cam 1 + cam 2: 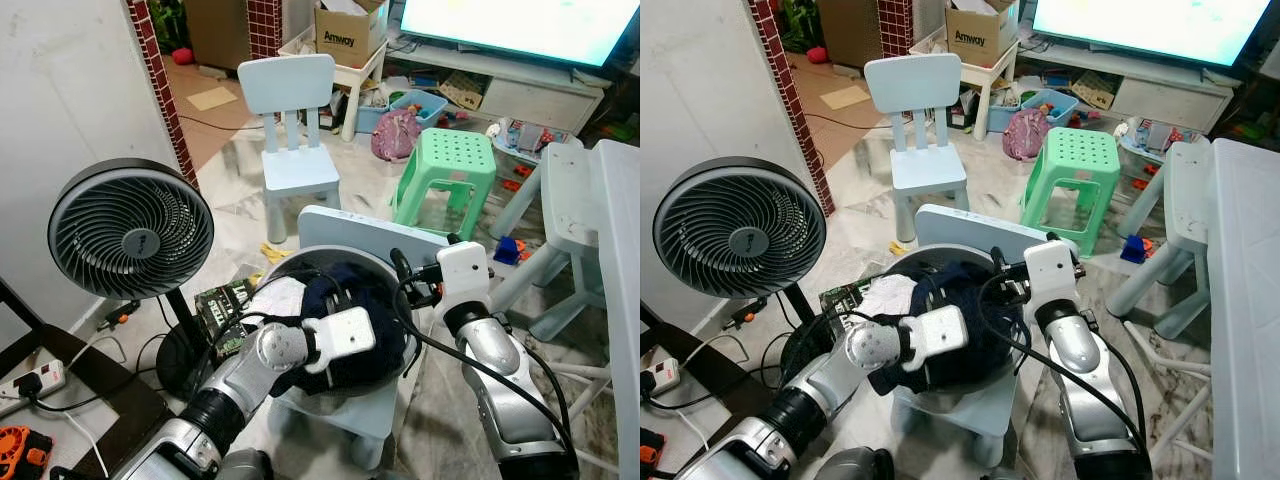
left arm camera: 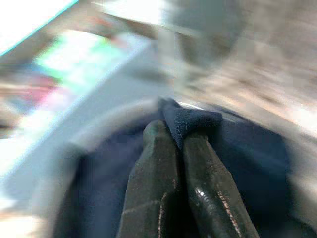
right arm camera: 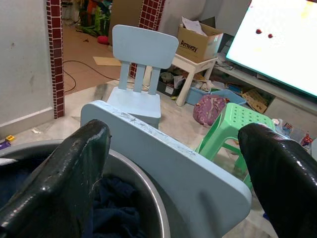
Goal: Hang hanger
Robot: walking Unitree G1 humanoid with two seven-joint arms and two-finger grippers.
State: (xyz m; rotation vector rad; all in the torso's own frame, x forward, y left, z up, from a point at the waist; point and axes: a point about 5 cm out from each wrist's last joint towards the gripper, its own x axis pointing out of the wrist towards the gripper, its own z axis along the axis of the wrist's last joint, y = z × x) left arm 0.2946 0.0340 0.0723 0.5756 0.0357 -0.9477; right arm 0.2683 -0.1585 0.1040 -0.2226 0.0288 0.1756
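**Operator A:** Hanger: status? We cannot pick it out from the dark laundry in the basin (image 3: 141,186). It may be buried there.

**Operator B:** Confirmed. The basin sits on the seat of the near blue chair (image 1: 370,235), directly ahead of us. The left gripper (image 2: 171,131) is inside the basin with its fingers pressed together on a fold of navy cloth (image 2: 195,121). The right gripper (image 3: 173,128) hovers at the basin's 3 o'clock rim with its fingers spread wide, holding nothing.

**Operator A:** Which step do we judge this to be?

**Operator B:** Retrieval, early in the task. Nothing is hung yet, and we see no rail or hook to hang on.

**Operator A:** What does the next move require?

**Operator B:** We lift the pinched fold clear so that whatever lies under it is exposed. The right gripper then takes the second hold. The lift should be slow, because the cloth may drag the white garment (image 1: 280,297) at the basin's 9 o'clock side.

**Operator A:** Obstructions?

**Operator B:**
- The fan (image 1: 130,230) stands at 9 o'clock, near the left arm.
- The green stool (image 1: 447,165) is at 1 o'clock.
- A second blue chair (image 1: 290,120) is at 12 o'clock.
- The white table (image 1: 620,250) is at 3 o'clock.
- Floor cables and a power strip (image 1: 30,380) lie at 8 o'clock and are a tripping hazard.
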